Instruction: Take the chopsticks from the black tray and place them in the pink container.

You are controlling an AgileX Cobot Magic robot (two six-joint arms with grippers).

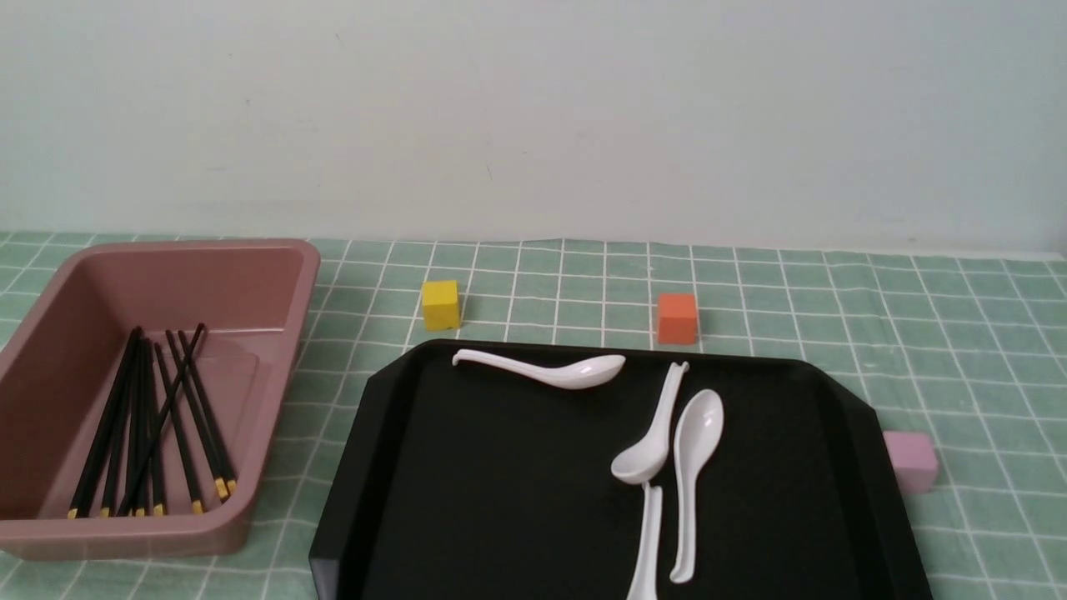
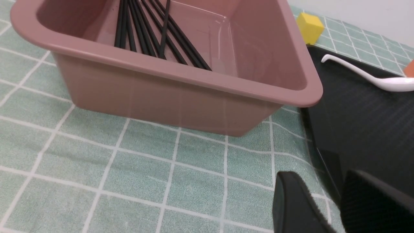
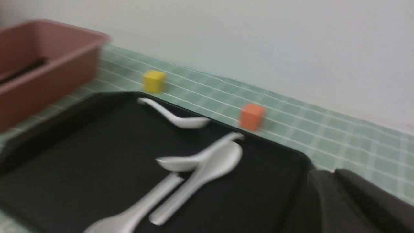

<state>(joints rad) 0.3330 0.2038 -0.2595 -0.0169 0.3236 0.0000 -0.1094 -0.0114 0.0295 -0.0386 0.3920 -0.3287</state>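
chopsticks [image 1: 150, 425] in pink container [image 1: 275, 275], right view blurred

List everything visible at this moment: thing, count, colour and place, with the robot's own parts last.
chopsticks: about eight, exact count unclear, black with yellow ends, lying in the pink container
pink container: one, dusty pink, robot's left, beside the tray
black tray: one, glossy black, centre, no chopsticks visible on it
soup spoons: four, white, on the tray
yellow cube: one, on the cloth beyond the tray
orange cube: one, on the cloth beyond the tray
pale pink cube: one, at the tray's right edge
tablecloth: one, green with white grid
left gripper: black, near the tray's left edge, holding nothing
right gripper: black, blurred, over the tray's right side, holding nothing
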